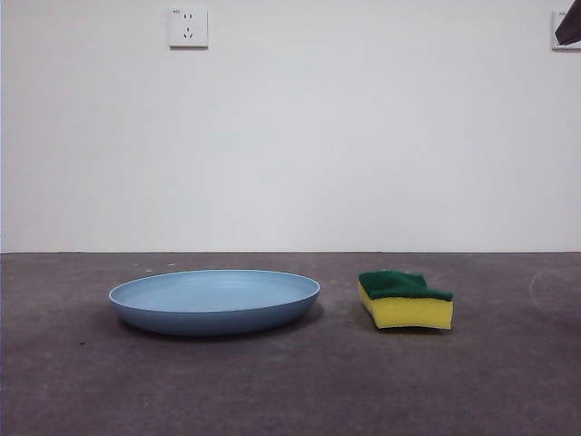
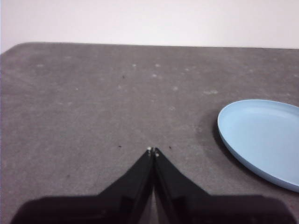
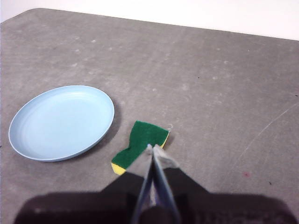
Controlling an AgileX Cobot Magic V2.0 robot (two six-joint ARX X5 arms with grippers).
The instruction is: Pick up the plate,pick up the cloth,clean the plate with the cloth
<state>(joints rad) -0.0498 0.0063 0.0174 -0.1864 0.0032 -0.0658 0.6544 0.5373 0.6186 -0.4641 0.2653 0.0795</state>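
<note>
Both fingers are closed and empty. The right fingers (image 3: pixel 154 148) hover high up, to the right of the sponge (image 1: pixel 404 300); the plate (image 1: pixel 214 301) lies at the sponge's nine o'clock, at the left fingers' (image 2: pixel 153 151) two o'clock.

Bare table (image 2: pixel 84 102) lies ahead of the left gripper (image 2: pixel 153 151); the plate (image 2: pixel 261 137) sits off to one side. The sponge (image 3: pixel 140 142) lies far below and to the left of the right gripper (image 3: pixel 154 148), with the plate beside it across a narrow gap.
</note>
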